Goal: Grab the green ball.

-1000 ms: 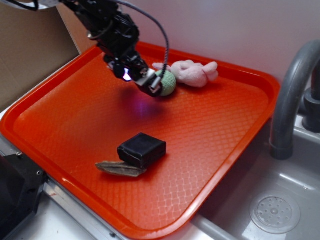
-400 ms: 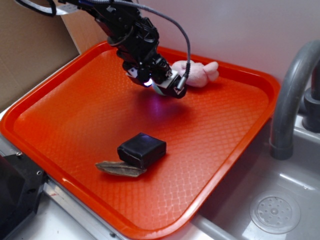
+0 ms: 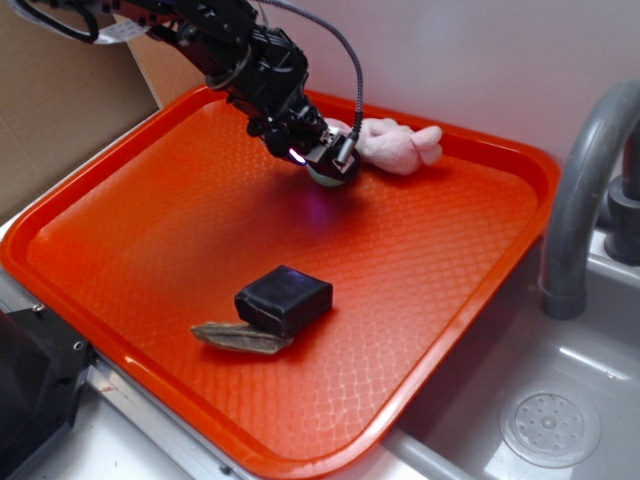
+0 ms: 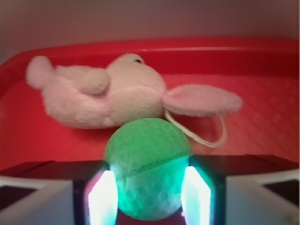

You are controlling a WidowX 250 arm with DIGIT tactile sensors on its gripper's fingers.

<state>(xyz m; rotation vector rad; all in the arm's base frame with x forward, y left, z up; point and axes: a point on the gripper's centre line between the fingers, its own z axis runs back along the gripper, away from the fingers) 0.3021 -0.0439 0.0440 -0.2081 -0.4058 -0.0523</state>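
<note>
The green ball point(image 4: 147, 164) sits between my gripper's point(image 4: 149, 187) two lit pads, and both sides of it touch them. In the exterior view only a sliver of the green ball point(image 3: 331, 179) shows under the black gripper point(image 3: 334, 166), low over the back of the orange tray point(image 3: 450, 300). The gripper is shut on the ball. A pink plush bunny point(image 3: 398, 146) lies just behind the ball, against the tray's far rim. Seen from the wrist, the bunny point(image 4: 103, 96) lies directly beyond the ball, its ear and a cord trailing right.
A black block point(image 3: 283, 298) rests beside a flat brown piece point(image 3: 238, 338) near the tray's front. A grey faucet point(image 3: 585, 200) and a sink point(image 3: 560, 420) stand to the right. Cardboard point(image 3: 60, 110) rises at the left.
The gripper swung right along the tray's back, then came back a little to the left and towards the bunny. The ball, earlier visible at its tip, is now mostly covered by the fingers.
</note>
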